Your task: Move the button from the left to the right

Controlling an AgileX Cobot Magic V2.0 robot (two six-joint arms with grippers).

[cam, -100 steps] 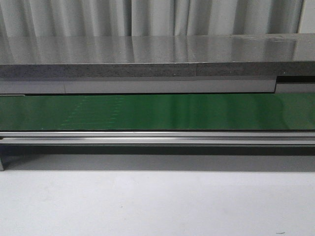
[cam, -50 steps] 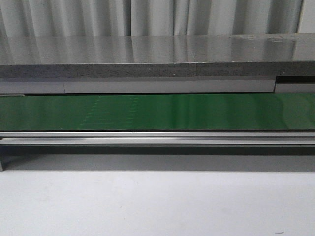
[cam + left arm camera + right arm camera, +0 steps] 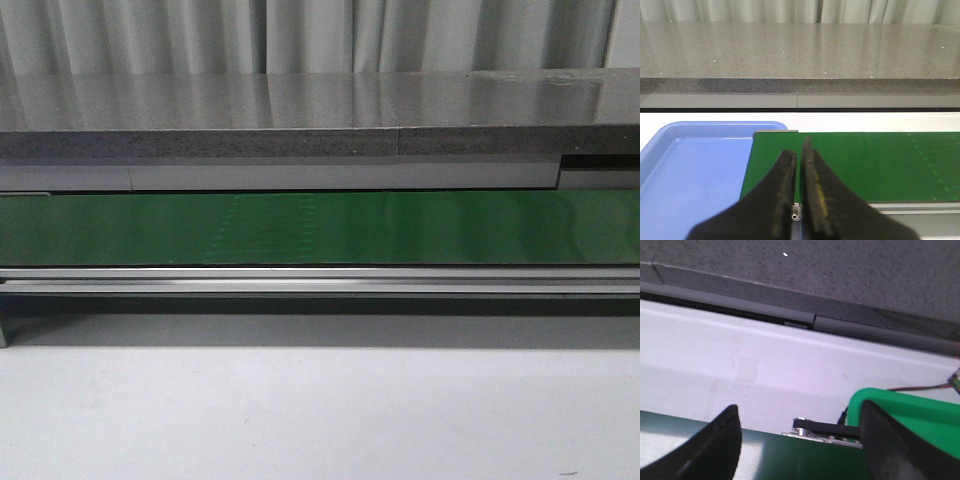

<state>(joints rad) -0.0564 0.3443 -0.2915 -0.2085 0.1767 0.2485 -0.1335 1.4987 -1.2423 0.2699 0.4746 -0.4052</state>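
Note:
The button is out of view in every frame. In the left wrist view my left gripper (image 3: pixel 799 150) is shut with nothing between its black fingers; only a thin slit shows between them. It hangs over the left end of the green conveyor belt (image 3: pixel 865 165). In the right wrist view my right gripper (image 3: pixel 800 412) stands open and empty above the belt's (image 3: pixel 805 460) other end. The front view shows the bare belt (image 3: pixel 320 228) and neither gripper.
A blue tray (image 3: pixel 690 170) lies beside the belt's left end. A bright green bin (image 3: pixel 920 415) sits past its right end, with a black bracket (image 3: pixel 825 427) and wires close by. A grey stone counter (image 3: pixel 300 110) runs behind the belt, and white tabletop (image 3: pixel 320 410) lies in front.
Faint dotted marks on the green belt have drifted to the right in the front view. My right gripper has risen and turned.

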